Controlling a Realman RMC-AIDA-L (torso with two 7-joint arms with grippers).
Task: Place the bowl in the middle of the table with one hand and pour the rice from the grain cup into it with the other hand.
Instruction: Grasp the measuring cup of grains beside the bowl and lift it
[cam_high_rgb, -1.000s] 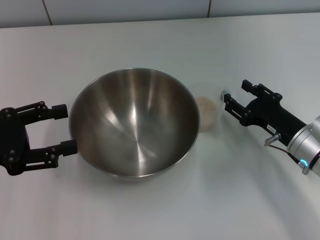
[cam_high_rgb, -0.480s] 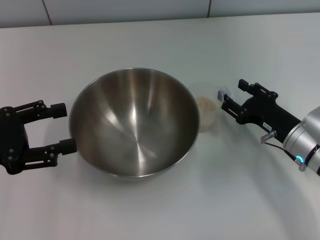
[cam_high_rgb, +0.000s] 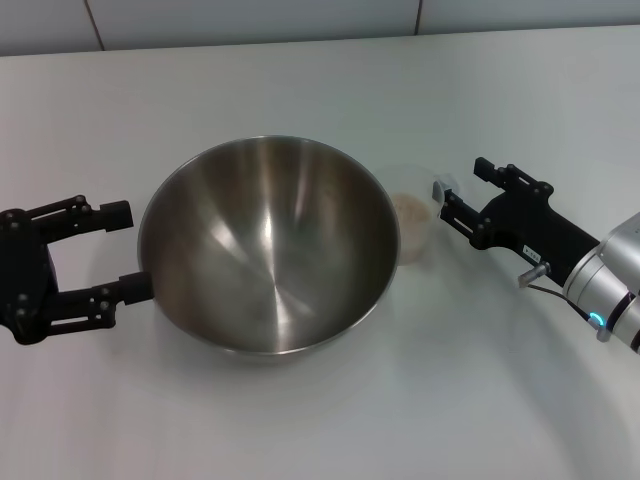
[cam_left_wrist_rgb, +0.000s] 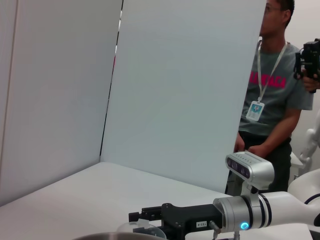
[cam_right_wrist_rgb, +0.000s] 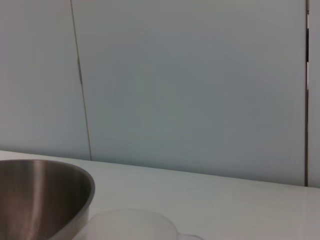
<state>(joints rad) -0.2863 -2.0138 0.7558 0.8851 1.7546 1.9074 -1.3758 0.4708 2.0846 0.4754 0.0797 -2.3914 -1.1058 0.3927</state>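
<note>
Currently: bowl (cam_high_rgb: 268, 243) mid-surface; grain cup (cam_high_rgb: 413, 226) touching its right side; right tool (cam_high_rgb: 462, 194) fingers apart, just right of cup; left tool (cam_high_rgb: 125, 250) fingers apart beside bowl's left; advise centring before clamping.

The right gripper (cam_high_rgb: 458, 192) has moved a little closer to the grain cup (cam_high_rgb: 413, 226) over the last second, and its open fingers now reach almost to the cup's rim. The left gripper (cam_high_rgb: 126, 250) has hardly moved, so its fingers still sit beside the bowl (cam_high_rgb: 268, 243).
</note>
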